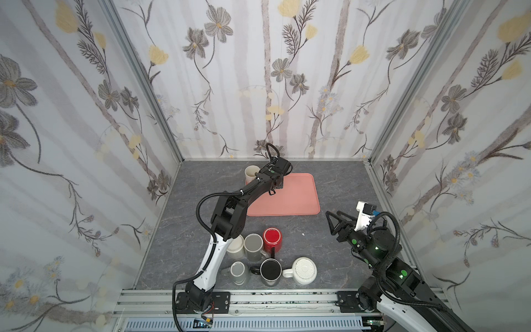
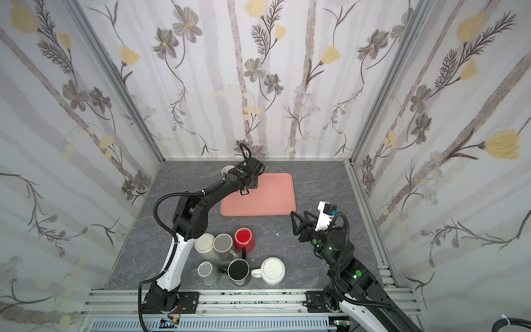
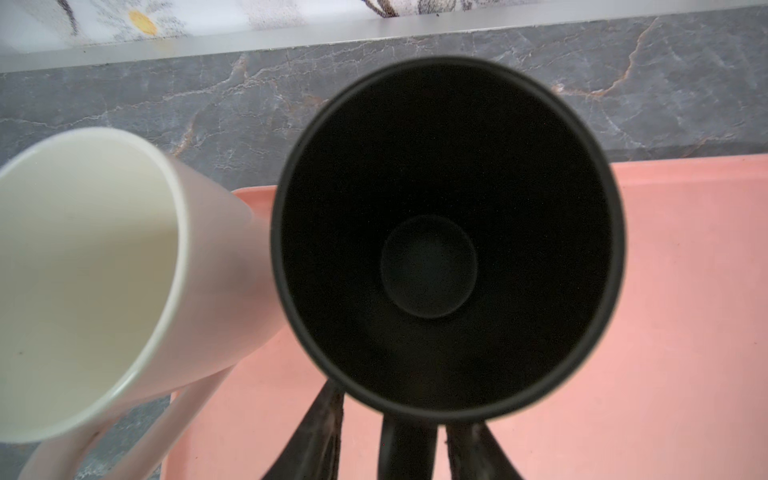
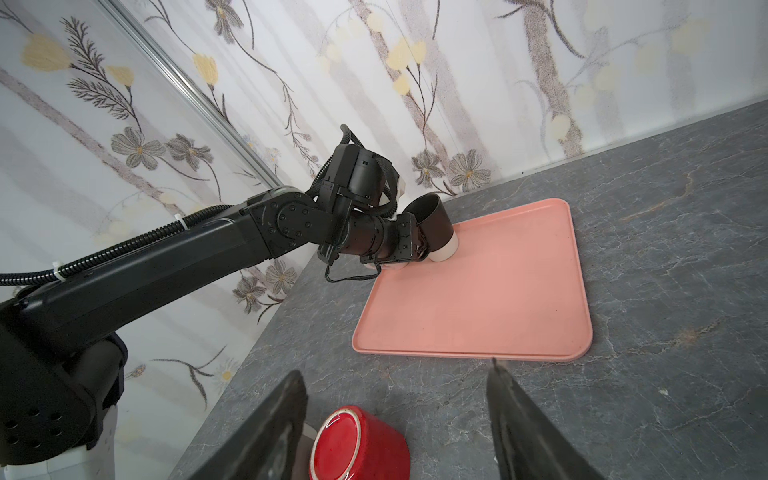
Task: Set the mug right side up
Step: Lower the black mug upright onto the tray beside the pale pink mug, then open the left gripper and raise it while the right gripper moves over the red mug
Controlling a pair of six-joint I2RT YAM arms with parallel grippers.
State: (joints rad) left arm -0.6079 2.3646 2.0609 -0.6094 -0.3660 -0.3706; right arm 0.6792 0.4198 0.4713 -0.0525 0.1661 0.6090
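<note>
Now, black mug (image 4: 432,222) mouth up, white base, on pink tray (image 4: 498,299)

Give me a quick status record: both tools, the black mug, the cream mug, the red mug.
black mug: upright on tray, far-left corner, mouth up
left tool: parted either side of its handle, not clamping
cream mug: upright beside it, at the tray edge
right tool: open, empty, aimed toward red mug
red mug: base up, on the table
</note>
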